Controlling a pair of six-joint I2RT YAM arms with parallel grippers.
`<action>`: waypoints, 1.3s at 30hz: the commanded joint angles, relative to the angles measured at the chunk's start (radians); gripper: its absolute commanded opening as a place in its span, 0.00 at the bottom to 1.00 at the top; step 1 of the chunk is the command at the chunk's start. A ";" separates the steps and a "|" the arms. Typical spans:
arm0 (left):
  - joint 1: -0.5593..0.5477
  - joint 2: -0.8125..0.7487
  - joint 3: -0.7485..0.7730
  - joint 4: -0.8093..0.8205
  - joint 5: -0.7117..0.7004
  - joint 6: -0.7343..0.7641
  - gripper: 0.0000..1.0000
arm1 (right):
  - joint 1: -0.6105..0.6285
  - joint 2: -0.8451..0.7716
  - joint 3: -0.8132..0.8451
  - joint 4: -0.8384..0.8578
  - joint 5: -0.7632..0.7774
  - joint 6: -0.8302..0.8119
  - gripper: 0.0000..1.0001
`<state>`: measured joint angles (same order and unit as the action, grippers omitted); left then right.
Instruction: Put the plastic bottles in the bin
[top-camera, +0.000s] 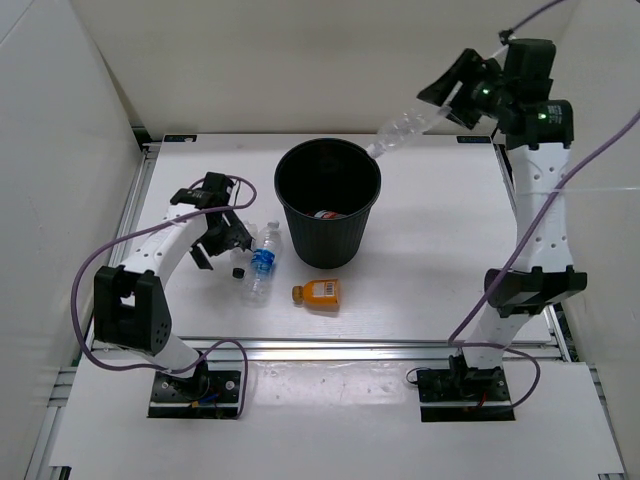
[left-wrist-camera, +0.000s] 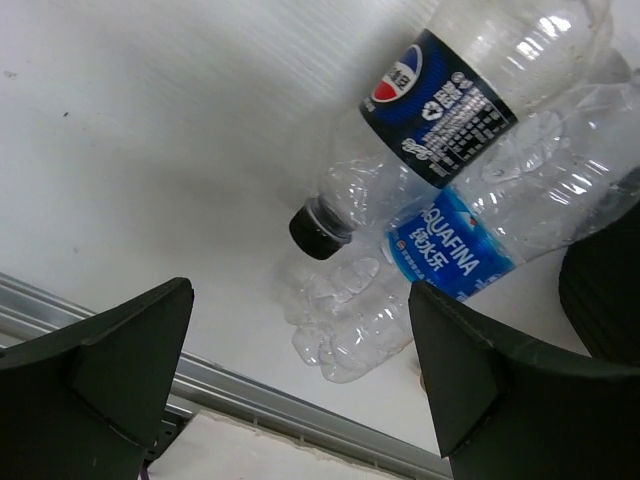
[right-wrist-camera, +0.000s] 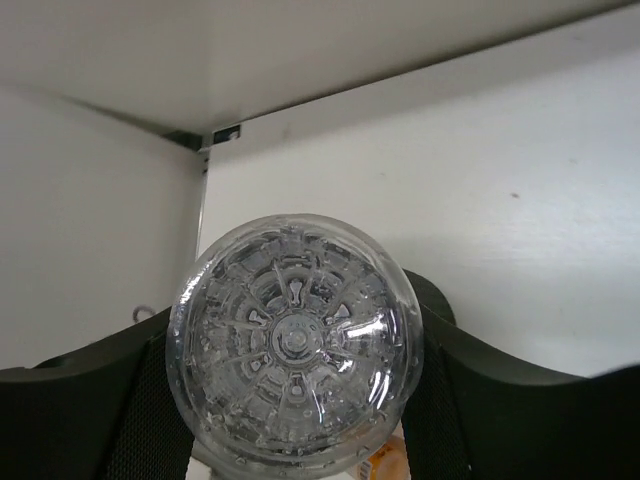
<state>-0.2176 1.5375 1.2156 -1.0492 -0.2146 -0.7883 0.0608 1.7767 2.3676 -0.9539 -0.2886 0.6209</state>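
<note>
The black ribbed bin (top-camera: 310, 235) stands mid-table, with something red showing inside. My right gripper (top-camera: 450, 102) is shut on a large clear bottle (top-camera: 405, 130) and holds it tilted, its neck over the bin's far right rim. In the right wrist view the bottle's base (right-wrist-camera: 295, 345) fills the space between the fingers. My left gripper (top-camera: 225, 235) is open and empty, just left of a blue-label bottle (top-camera: 262, 264). In the left wrist view that bottle (left-wrist-camera: 450, 250) lies against a black-label bottle (left-wrist-camera: 450, 95) ahead of the open gripper (left-wrist-camera: 300, 370). A squat orange bottle (top-camera: 318, 294) lies in front of the bin.
An aluminium rail (top-camera: 350, 350) runs along the table's near edge and shows in the left wrist view (left-wrist-camera: 250, 395). White walls enclose the left, back and right. The bin's side (left-wrist-camera: 605, 280) is at the right edge of the left wrist view.
</note>
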 joint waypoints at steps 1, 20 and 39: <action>0.003 -0.005 0.039 0.043 0.050 0.047 1.00 | 0.098 0.039 0.028 0.139 -0.050 -0.087 0.33; -0.157 0.076 0.088 0.163 0.093 0.167 1.00 | 0.159 -0.039 -0.133 0.110 -0.130 -0.176 1.00; -0.201 0.187 -0.039 0.288 0.178 0.222 0.91 | 0.159 -0.097 -0.174 0.110 -0.153 -0.185 1.00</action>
<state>-0.4129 1.7107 1.2118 -0.7685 -0.0818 -0.5793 0.2188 1.7222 2.1960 -0.8642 -0.4236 0.4599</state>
